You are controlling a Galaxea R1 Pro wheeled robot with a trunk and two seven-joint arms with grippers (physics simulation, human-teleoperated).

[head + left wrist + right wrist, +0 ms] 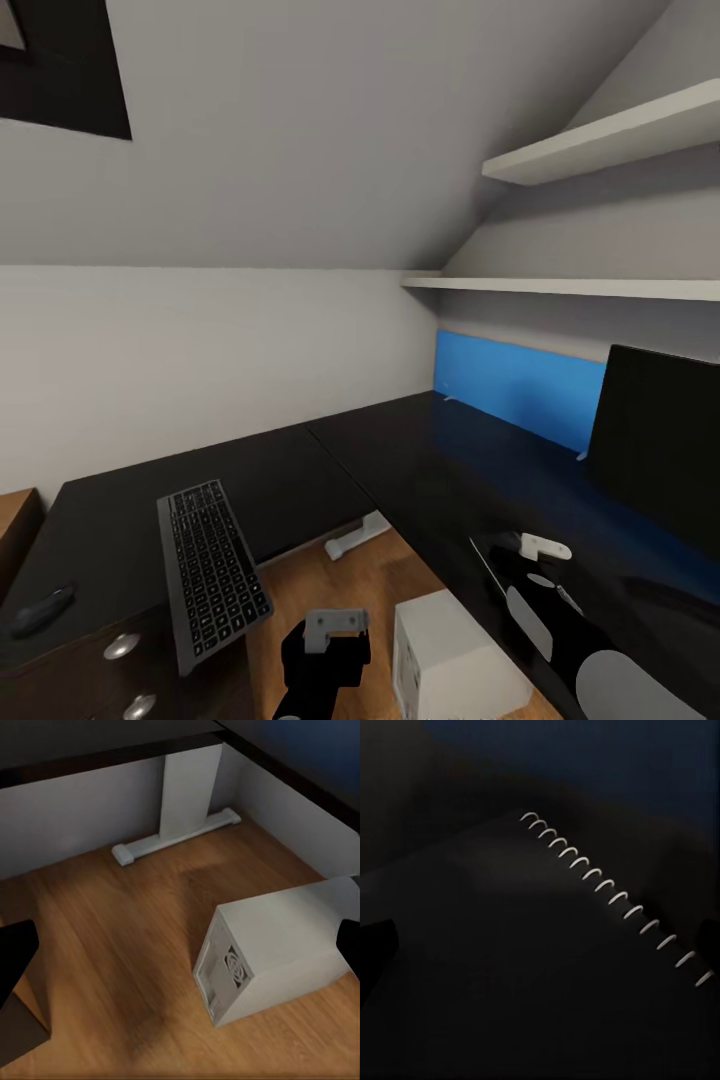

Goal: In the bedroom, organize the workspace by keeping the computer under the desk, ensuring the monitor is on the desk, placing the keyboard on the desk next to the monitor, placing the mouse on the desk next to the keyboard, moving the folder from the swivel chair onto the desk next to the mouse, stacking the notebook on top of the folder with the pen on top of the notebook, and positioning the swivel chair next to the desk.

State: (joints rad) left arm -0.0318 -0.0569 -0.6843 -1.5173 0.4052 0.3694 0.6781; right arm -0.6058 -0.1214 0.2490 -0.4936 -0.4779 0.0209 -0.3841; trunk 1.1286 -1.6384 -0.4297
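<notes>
Notebook (585,967) stacking is looming: right end effector (547,937) is hovering spread-fingered over it, needing descent, while the left (180,952), also spread, is idling above the computer (277,952).

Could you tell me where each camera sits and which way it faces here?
Head view: on the head, down over the desk, keyboard, monitor; both arms show.
Left wrist view: down at the floor and the computer; fingertips at the edges.
Right wrist view: close over the notebook.
Shared: the computer, head and left wrist.
</notes>
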